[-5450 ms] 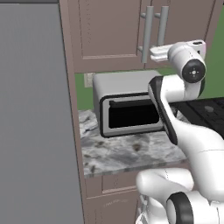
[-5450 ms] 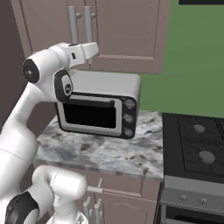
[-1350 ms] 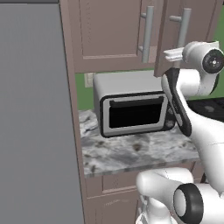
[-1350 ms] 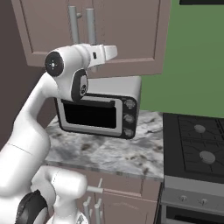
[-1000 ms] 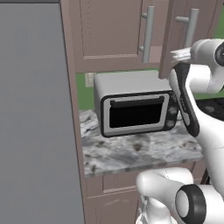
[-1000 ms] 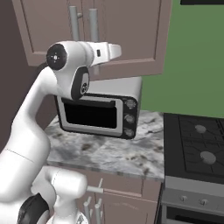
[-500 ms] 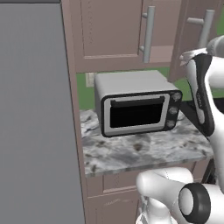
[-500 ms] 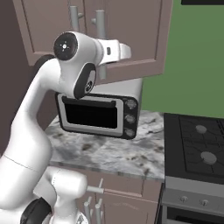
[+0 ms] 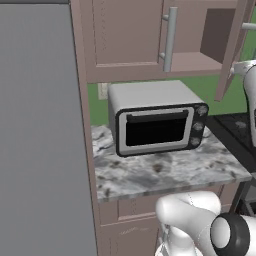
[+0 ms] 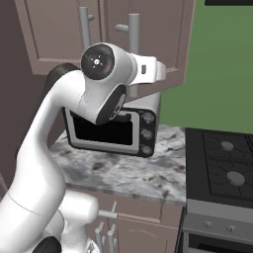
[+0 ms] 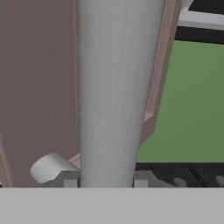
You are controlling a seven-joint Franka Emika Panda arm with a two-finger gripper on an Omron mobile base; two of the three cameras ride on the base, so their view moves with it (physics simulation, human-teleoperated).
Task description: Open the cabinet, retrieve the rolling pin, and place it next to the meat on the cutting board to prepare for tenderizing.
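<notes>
Left base view: the cabinet (image 9: 125, 35) hangs above the toaster oven (image 9: 156, 123), which stands on the marbled surface (image 9: 165, 172). Its right door (image 9: 232, 47) stands swung out, baring the shelf inside, while the left door is shut. The white arm rises along the right edge.

Right base view: the arm bends up from the lower left, elbow high, forearm reaching level toward the right door's handle (image 10: 133, 42).

Hand view: the grey bar handle runs up between the jaws, which are clamped on it; one fingertip (image 11: 70, 179) presses each side.
</notes>
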